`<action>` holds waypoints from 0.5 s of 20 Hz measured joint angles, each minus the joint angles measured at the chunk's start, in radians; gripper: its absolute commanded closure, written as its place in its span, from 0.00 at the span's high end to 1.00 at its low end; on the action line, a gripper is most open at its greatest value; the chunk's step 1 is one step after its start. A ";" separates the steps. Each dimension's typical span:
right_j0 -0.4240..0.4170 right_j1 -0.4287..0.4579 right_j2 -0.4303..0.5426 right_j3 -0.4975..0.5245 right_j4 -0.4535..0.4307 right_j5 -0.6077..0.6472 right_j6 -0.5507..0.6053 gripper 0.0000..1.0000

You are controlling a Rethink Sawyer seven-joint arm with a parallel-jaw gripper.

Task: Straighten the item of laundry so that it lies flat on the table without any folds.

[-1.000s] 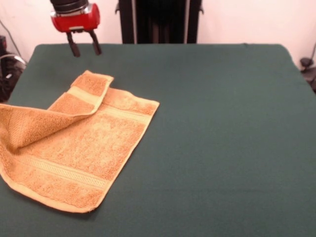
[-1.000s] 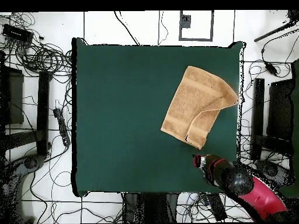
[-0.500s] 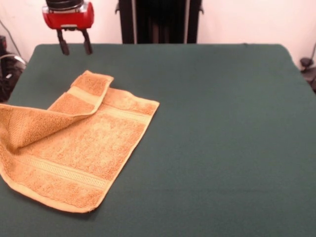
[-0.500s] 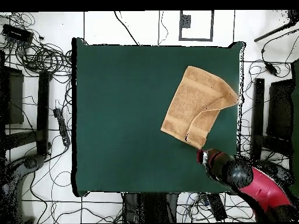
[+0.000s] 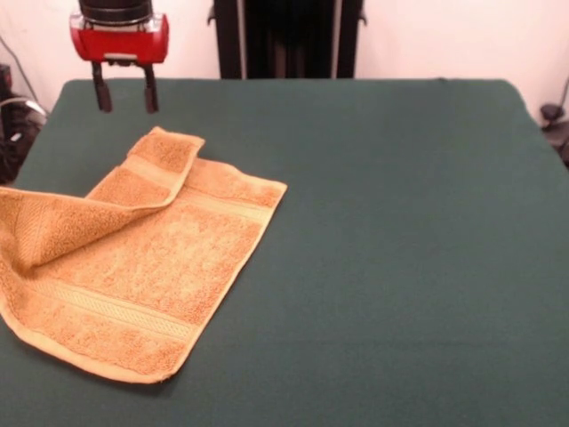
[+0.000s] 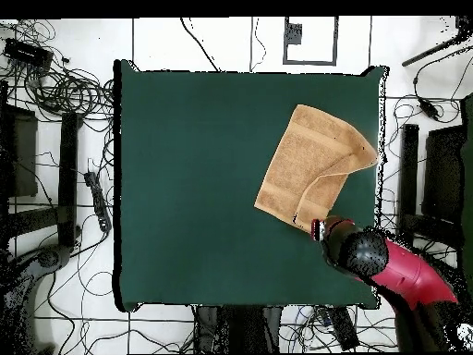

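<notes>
**Folded towel at the table's edge, gripper held above its far corner**

In the front view, going from left to right, dark equipment and cables are seen first, beyond the table's left side. Next comes the golden-orange towel, which is spread on the left part of the green table. It is not flat: one corner is turned over onto the rest, forming a raised fold whose tip points toward the far side, and the towel's leftmost part reaches the picture's left edge. Paler woven bands are seen across the cloth near its near end and near the folded flap.

Above and just beyond the folded tip, the gripper is held in the air under its red housing; its two dark fingers are spread apart and nothing is held between them. No contact with the towel is seen. Further right, the black pedestal column is seen behind the table, and the rest of the table is bare cloth. At the far right edge a small dark object is visible off the table.

In the overhead view, bundles of cables are shown on the tiled floor at the left, then the table, then the towel near the table's right edge, with the gripper just beside its lower corner and the red arm behind it. Nothing lies on top of the towel.
</notes>
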 measured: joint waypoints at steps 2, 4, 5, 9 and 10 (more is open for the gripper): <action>0.016 0.002 -0.012 -0.016 0.003 0.000 0.000 1.00; 0.034 0.006 -0.025 -0.036 0.009 0.000 0.000 1.00; 0.043 0.008 -0.034 -0.049 0.013 0.000 0.000 1.00; 0.061 0.010 -0.053 -0.075 0.029 0.000 0.000 1.00; 0.066 0.011 -0.061 -0.085 0.038 0.000 0.000 1.00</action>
